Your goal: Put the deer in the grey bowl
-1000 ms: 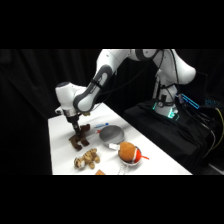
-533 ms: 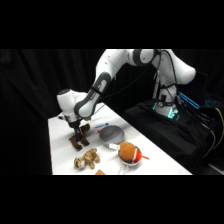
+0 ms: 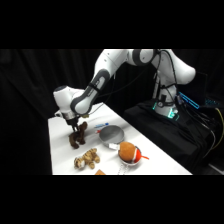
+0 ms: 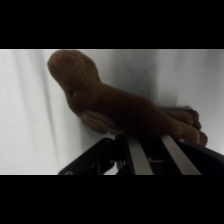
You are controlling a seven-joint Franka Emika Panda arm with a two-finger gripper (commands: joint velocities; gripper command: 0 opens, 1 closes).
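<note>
The deer (image 3: 77, 136), a small dark brown plush animal, hangs upright under my gripper (image 3: 75, 125) over the left part of the white table (image 3: 60, 150). The wrist view shows the deer (image 4: 115, 107) filling the middle, its body lying across the gripper (image 4: 152, 137), and the two fingers (image 4: 136, 152) are shut on its lower body. The grey bowl (image 3: 111, 135) stands to the right of the deer, a short way off, with nothing in it.
A silver strainer (image 3: 131, 161) holding an orange ball (image 3: 127, 150) stands in front of the grey bowl. A tan-and-white lumpy plush toy (image 3: 86, 159) lies near the table's front edge. A thin blue and red object (image 3: 102, 125) lies behind the grey bowl.
The gripper and the deer have come up slightly and shifted a little; the arm's elbow has moved. The other objects have not moved.
</note>
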